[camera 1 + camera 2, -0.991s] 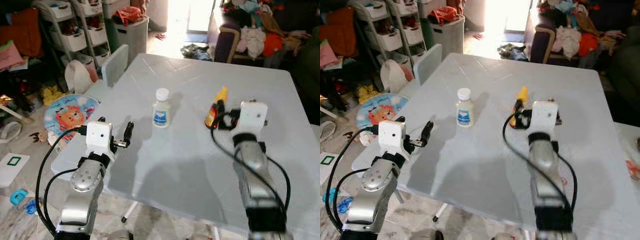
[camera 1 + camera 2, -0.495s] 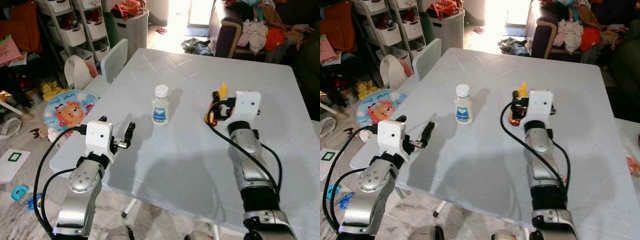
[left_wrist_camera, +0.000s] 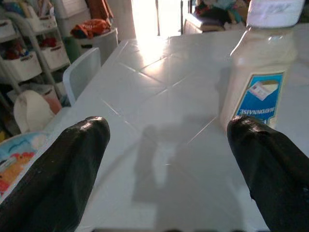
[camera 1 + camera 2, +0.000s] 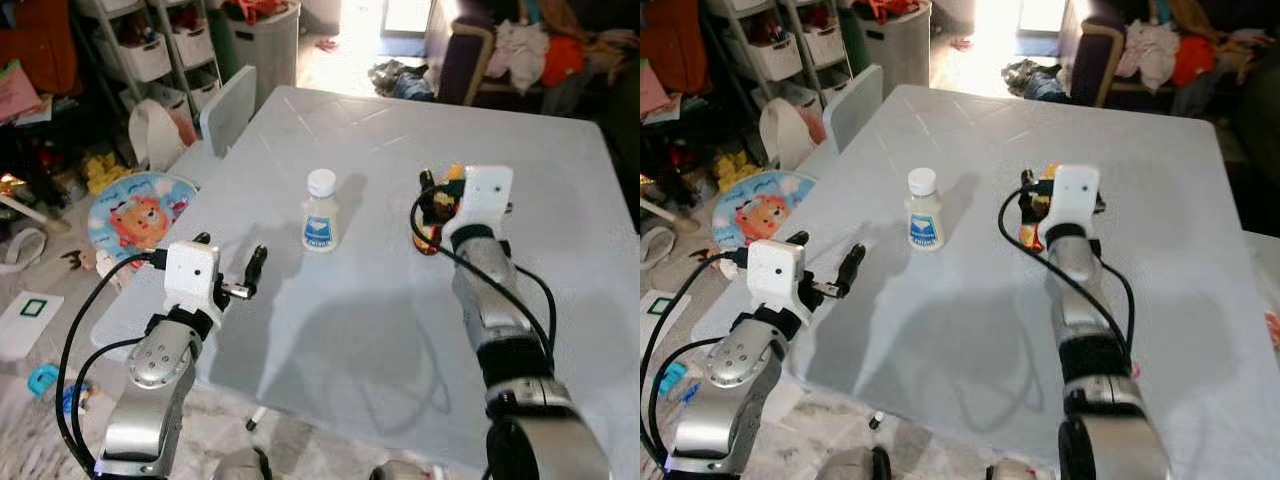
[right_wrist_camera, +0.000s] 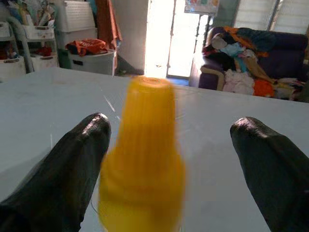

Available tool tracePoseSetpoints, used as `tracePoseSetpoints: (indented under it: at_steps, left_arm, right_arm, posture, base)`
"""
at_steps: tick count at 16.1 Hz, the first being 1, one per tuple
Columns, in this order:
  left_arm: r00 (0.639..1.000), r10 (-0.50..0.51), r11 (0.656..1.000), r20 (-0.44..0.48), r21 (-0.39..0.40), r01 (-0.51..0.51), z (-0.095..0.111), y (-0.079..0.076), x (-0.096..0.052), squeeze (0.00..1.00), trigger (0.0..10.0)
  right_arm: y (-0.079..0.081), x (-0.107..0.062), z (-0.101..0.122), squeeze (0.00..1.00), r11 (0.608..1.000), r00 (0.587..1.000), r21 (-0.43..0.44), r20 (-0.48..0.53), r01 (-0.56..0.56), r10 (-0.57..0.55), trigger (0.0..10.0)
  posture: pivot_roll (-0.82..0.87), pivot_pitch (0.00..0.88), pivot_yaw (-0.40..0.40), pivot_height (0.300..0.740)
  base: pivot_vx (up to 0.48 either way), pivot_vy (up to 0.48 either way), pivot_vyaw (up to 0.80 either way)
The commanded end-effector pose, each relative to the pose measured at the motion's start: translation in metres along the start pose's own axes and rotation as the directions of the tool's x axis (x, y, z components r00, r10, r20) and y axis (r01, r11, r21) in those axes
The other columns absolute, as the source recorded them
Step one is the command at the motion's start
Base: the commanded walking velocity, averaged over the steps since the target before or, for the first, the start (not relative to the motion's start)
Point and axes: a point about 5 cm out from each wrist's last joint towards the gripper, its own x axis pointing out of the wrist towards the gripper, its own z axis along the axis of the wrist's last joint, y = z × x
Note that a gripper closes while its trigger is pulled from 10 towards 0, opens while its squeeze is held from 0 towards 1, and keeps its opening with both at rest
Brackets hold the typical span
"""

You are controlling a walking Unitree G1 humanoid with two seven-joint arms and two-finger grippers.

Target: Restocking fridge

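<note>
A white mayonnaise bottle [image 4: 320, 211] with a blue label stands upright near the middle of the pale grey counter [image 4: 330, 330]. To the robot's right of that bottle stands a sauce bottle [image 5: 142, 159] with a yellow cap. The right gripper [image 5: 169, 145] is at this sauce bottle with its black fingers [image 5: 72, 164] spread wide, one on each side of the yellow cap and not pressing it. The left gripper [image 3: 164, 159] hovers over the counter's near left edge, well apart from the mayonnaise bottle and pointed past it, its fingers [image 3: 63, 169] also spread and holding nothing. Left of the mayonnaise bottle, beyond the counter's edge, a pale chair [image 4: 222, 112] stands beside the counter.
</note>
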Motion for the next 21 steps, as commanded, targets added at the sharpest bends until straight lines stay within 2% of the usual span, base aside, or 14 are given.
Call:
tracePoseSetpoints:
  at_steps: [1,2,6,12,21]
  left_arm:
    - [1.000,-0.010,1.000,0.004,0.006,0.010,0.004,0.001,0.000,0.00,10.0]
    - [1.000,-0.014,1.000,0.004,0.007,0.014,0.004,0.000,0.001,0.00,10.0]
    - [1.000,-0.016,1.000,-0.001,0.010,0.016,0.004,0.000,0.002,0.00,10.0]
    - [1.000,-0.016,1.000,-0.003,0.006,0.016,0.004,-0.002,0.005,0.00,10.0]
    - [1.000,-0.021,1.000,-0.017,0.005,0.021,0.000,-0.005,0.010,0.00,10.0]
  right_arm:
    - [0.003,0.006,0.004,0.00,1.000,1.000,0.005,0.005,-0.026,0.026,2.5]
    - [0.004,0.009,0.006,0.00,1.000,1.000,0.010,0.010,-0.030,0.030,0.0]
    - [0.008,0.012,0.011,0.00,1.000,0.999,0.008,0.034,-0.030,0.030,0.0]
    - [0.012,0.004,0.013,0.00,0.999,0.997,-0.008,0.062,-0.039,0.040,0.0]
    - [0.005,-0.005,0.006,0.00,0.999,0.998,-0.037,0.044,-0.033,0.034,0.0]
  posture:
    - [0.06,0.067,0.051,0.740]
    - [0.06,0.066,0.051,0.740]
    - [0.06,0.061,0.051,0.740]
    - [0.04,0.050,0.043,0.740]
    - [0.03,0.024,0.034,0.740]
  base:
    - [0.000,0.000,0.00]
    - [0.000,0.000,0.00]
    - [0.000,0.000,0.00]
    - [0.000,0.000,0.00]
    - [0.000,0.000,0.00]
